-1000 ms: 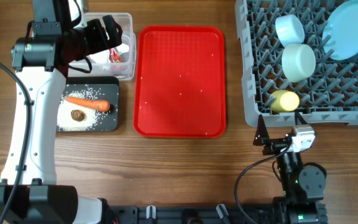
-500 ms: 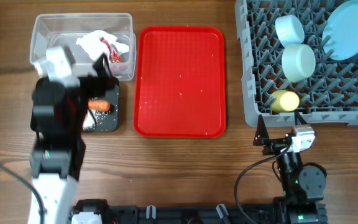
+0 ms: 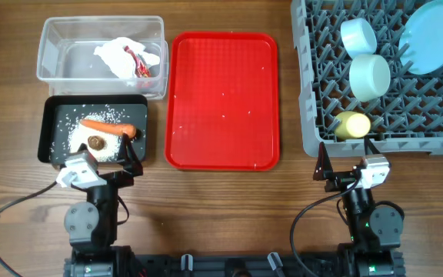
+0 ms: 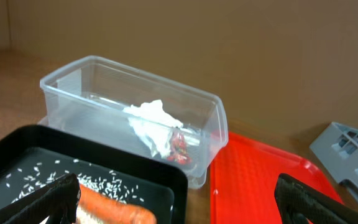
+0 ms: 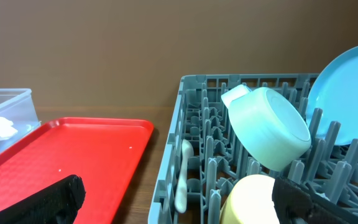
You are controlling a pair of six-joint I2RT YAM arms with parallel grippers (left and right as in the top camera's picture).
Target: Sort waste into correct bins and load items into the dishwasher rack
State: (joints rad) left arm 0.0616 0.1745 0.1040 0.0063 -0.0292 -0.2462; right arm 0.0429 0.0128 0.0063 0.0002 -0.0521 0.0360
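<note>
Left jaws are spread wide and hold nothing, and the right jaws likewise, each arm folded low at the near edge of the surface [image 3: 206, 208]. Just ahead of the left jaws lies the black tray [image 3: 48, 131], with the carrot [image 3: 108, 128], lump [image 3: 96, 142] and rice [image 3: 106, 115] in it. Behind it, the clear tub [image 3: 52, 46] holds the napkin [image 3: 114, 55] and wrapper [image 3: 141, 65]. Ahead of the right jaws stands the rack [image 3: 314, 115], carrying the cup [image 3: 352, 123], mint bowl [image 3: 369, 75], yellow bowl [image 3: 358, 35], plate [image 3: 433, 35] and spoon [image 5: 182, 174], the last upright among the pegs. The sorting and loading look finished, so this is likely the closing step. Only a few white specks, probably rice, lie on the red tray [image 3: 221, 100] between the two sides. Clearing them would call for a fine pinch flat against the tray, or tipping it toward the black tray.
</note>
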